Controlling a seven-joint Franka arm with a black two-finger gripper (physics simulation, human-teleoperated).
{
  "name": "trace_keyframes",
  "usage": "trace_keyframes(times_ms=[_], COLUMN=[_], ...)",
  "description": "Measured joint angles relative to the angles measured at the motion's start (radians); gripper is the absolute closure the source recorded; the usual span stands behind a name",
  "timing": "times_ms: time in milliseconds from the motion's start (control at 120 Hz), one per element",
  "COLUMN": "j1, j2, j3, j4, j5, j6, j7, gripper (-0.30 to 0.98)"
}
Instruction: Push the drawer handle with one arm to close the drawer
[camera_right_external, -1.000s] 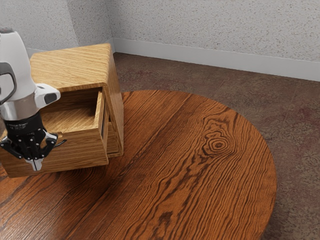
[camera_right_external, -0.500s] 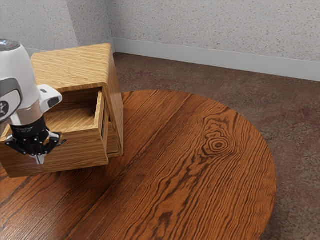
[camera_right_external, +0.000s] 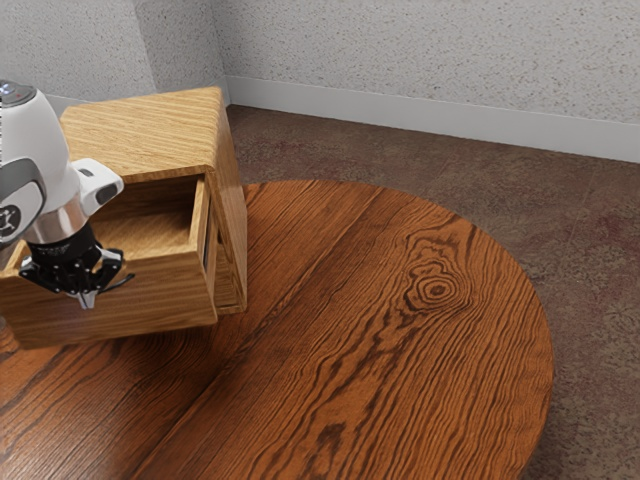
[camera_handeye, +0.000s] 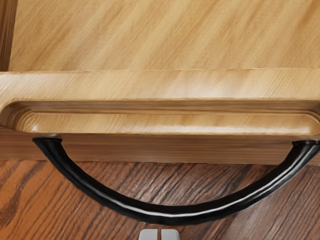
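I have the black two-finger gripper (camera_right_external: 87, 299) pressed together, empty, just outside the curved black handle (camera_handeye: 172, 214) on the open wooden drawer (camera_right_external: 160, 298), presumably so one compact push drives it into the pale wooden cabinet (camera_right_external: 150, 130).

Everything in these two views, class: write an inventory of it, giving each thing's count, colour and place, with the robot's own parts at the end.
Cabinet: 1, light wood, on the table at the exterior view's left
Drawer: 1, wood-brown, pulled out of the cabinet
Handle: 1, black, bowed out from the drawer's front
Table: 1, reddish brown with dark grain, under the cabinet
Floor: 1, mottled brown, beyond the table
Walls: 3 faces, speckled pale grey, at the back
Baseboard: whitish, along the walls' foot
Arm: 1, mostly white, at the exterior view's left
Gripper: 1, black with pale fingertips, shut, by the handle's outer side
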Motion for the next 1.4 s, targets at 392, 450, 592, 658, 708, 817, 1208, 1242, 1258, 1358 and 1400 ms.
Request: trace_keyframes(times_ms=[392, 450, 592, 658, 708, 817, 1208, 1242, 1258, 1358, 1400], j1=[0.010, 0.019, 0.027, 0.028, 0.028, 0.028, 0.028, 0.028, 0.028, 0.028, 0.028], j2=[0.058, 0.065, 0.091, 0.107, 0.119, 0.139, 0.215, 0.219, 0.221, 0.234, 0.240], j3=[0.002, 0.003, 0.019, 0.031, 0.038, 0.047, 0.085, 0.086, 0.088, 0.097, 0.098], j4=[0.000, 0.000, 0.001, 0.002, 0.004, 0.006, 0.014, 0.015, 0.015, 0.016, 0.016], j5=[0.030, 0.031, 0.049, 0.064, 0.075, 0.092, 0.167, 0.173, 0.178, 0.202, 0.209], j6=[0.133, 0.152, 0.190, 0.209, 0.225, 0.261, 0.394, 0.404, 0.409, 0.441, 0.455], j7=[-0.005, -0.006, -0.008, -0.009, -0.010, -0.010, -0.008, -0.008, -0.008, -0.007, -0.007], gripper=[0.79, 0.79, 0.78, 0.78, 0.78, 0.79, 0.79, 0.79, 0.79, 0.79, 0.79])
